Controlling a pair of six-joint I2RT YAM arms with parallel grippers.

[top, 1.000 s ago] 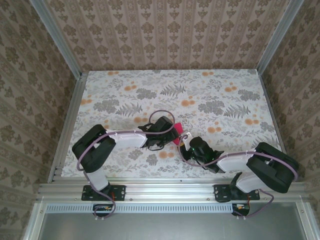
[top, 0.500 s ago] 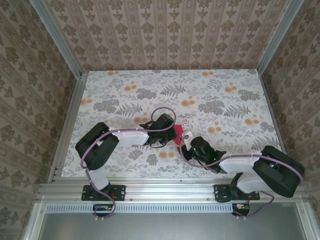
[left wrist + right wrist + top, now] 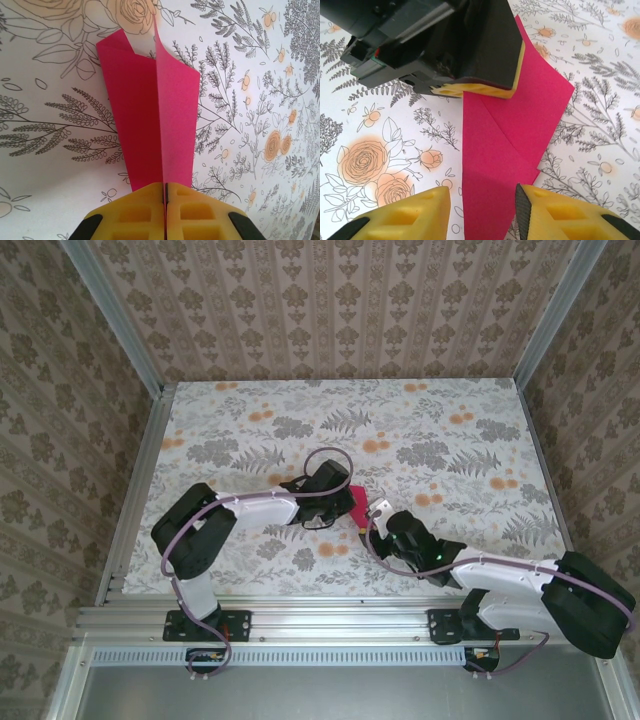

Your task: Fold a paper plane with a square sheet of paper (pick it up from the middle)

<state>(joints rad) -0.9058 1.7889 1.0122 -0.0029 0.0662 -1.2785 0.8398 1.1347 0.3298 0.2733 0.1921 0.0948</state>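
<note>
The magenta sheet of paper (image 3: 357, 506) sits mid-table, folded into a narrowing paper plane shape. In the left wrist view the paper (image 3: 140, 110) stands with its centre crease raised and its wings sloping down, and my left gripper (image 3: 165, 189) is shut on its near end. The right wrist view shows the paper (image 3: 520, 125) with diagonal creases, the left gripper (image 3: 479, 90) pinching its far end. My right gripper (image 3: 482, 200) is open around the near end. Its left finger is apart from the paper; its right fingertip (image 3: 524, 206) is at the paper's edge.
The floral tablecloth (image 3: 430, 430) covers the whole table, with aluminium rails along its left edge (image 3: 135, 500) and front edge (image 3: 340, 612). Patterned walls close in the back and sides. Both arms meet near the table's middle.
My left gripper has closed on the paper's crease. My right gripper has opened and let go, and the right arm has stretched out to the right.
</note>
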